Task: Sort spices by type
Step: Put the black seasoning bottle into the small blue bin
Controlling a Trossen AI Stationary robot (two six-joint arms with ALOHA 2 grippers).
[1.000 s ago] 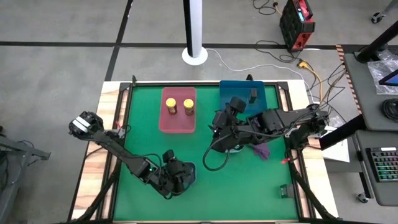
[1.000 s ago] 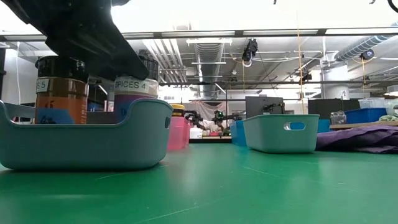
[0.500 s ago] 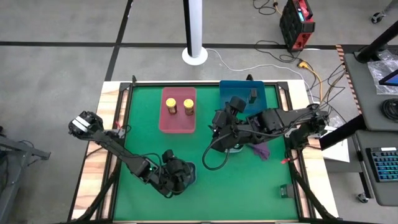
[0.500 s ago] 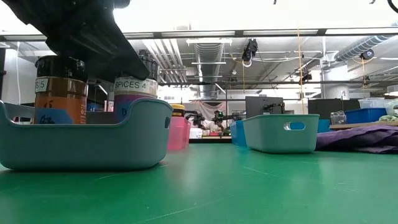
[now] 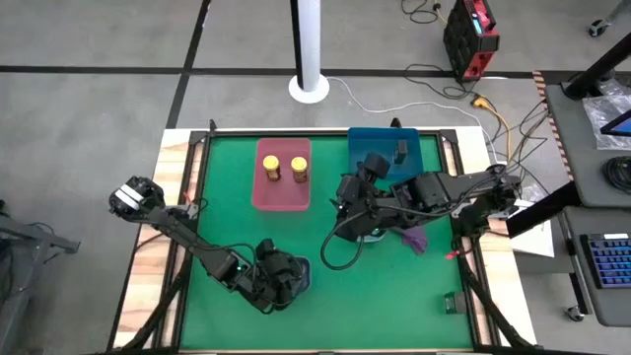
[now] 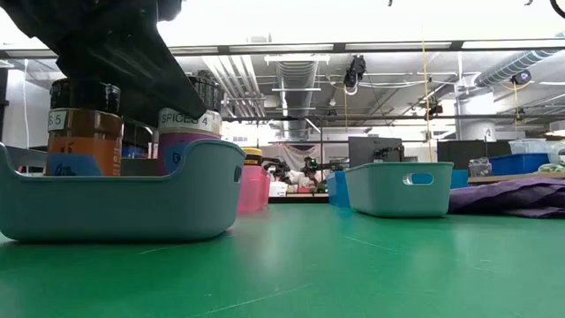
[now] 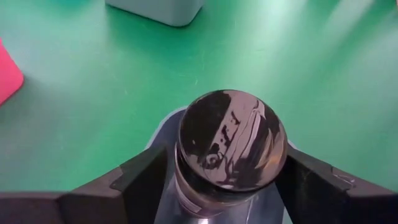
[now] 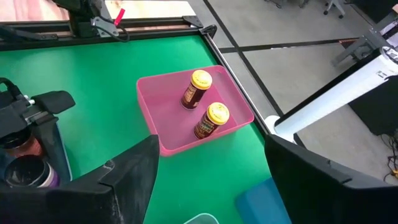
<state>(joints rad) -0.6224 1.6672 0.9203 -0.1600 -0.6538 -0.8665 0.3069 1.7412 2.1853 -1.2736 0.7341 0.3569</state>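
Two yellow-lidded jars (image 5: 284, 169) stand side by side in the pink tray (image 5: 283, 197) near the table's far edge. Down by the near edge, the left gripper (image 7: 225, 180) is open around a round dark-lidded jar (image 7: 231, 146) inside a grey tray (image 6: 124, 208). At mid-table the right gripper (image 8: 205, 186) hangs spread wide.
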